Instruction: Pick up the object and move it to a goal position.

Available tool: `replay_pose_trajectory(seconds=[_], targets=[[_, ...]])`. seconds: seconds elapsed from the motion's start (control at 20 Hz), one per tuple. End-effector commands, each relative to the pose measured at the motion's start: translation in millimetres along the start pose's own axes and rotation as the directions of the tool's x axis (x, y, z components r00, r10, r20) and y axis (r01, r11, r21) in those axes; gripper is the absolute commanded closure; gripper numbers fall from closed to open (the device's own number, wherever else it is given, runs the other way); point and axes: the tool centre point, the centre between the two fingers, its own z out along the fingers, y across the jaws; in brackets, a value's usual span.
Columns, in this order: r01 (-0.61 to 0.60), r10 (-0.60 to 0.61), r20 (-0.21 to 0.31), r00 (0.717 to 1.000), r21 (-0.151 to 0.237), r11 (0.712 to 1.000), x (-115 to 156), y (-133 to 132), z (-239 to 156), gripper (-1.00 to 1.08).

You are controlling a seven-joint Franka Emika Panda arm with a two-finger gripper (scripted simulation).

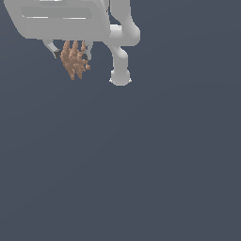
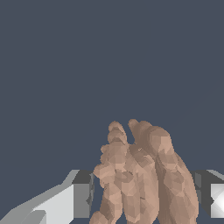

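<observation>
Wrist view shows the gripper (image 2: 142, 192) closed on the bumpy brown object (image 2: 142, 179), one finger (image 2: 81, 194) pressed to each side. In the exterior view the object (image 1: 74, 60) hangs under the white gripper (image 1: 73, 52), near the arm's base (image 1: 120, 77), above the dark floor (image 1: 141, 164).

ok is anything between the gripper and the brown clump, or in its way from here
Nothing between them: the clump sits directly between the fingers of the gripper. Around it only bare dark surface shows, and no goal marker is visible.
</observation>
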Motion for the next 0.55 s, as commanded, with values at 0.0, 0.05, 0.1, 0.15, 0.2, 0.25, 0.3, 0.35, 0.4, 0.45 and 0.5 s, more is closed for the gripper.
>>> replay_pose_trajectory(seconds=[0.0,0.05,0.1,0.15,0.2,0.25,0.3,0.35,0.4,0.45,0.5], targets=[[0.0,0.0,0.002,1.0,0.0,1.0,-1.4,1.6,-13.4,1.08],[0.0,0.0,0.002,1.0,0.0,1.0,-1.6,2.1,-17.6,1.08],[0.0,0.0,0.002,1.0,0.0,1.0,-1.8,2.5,-21.1,1.08],[0.0,0.0,0.002,1.0,0.0,1.0,-1.9,2.9,-24.2,1.08],[0.0,0.0,0.002,1.0,0.0,1.0,-2.0,3.3,-26.8,1.08],[0.0,0.0,0.002,1.0,0.0,1.0,-2.1,3.5,-29.0,1.08],[0.0,0.0,0.002,1.0,0.0,1.0,-2.1,3.8,-30.7,1.08],[0.0,0.0,0.002,1.0,0.0,1.0,-2.1,3.9,-32.0,1.08],[0.0,0.0,0.002,1.0,0.0,1.0,-2.1,4.1,-32.9,1.08],[0.0,0.0,0.002,1.0,0.0,1.0,-2.1,4.1,-33.4,1.08],[0.0,0.0,0.002,1.0,0.0,1.0,-2.1,4.2,-33.6,1.08]])
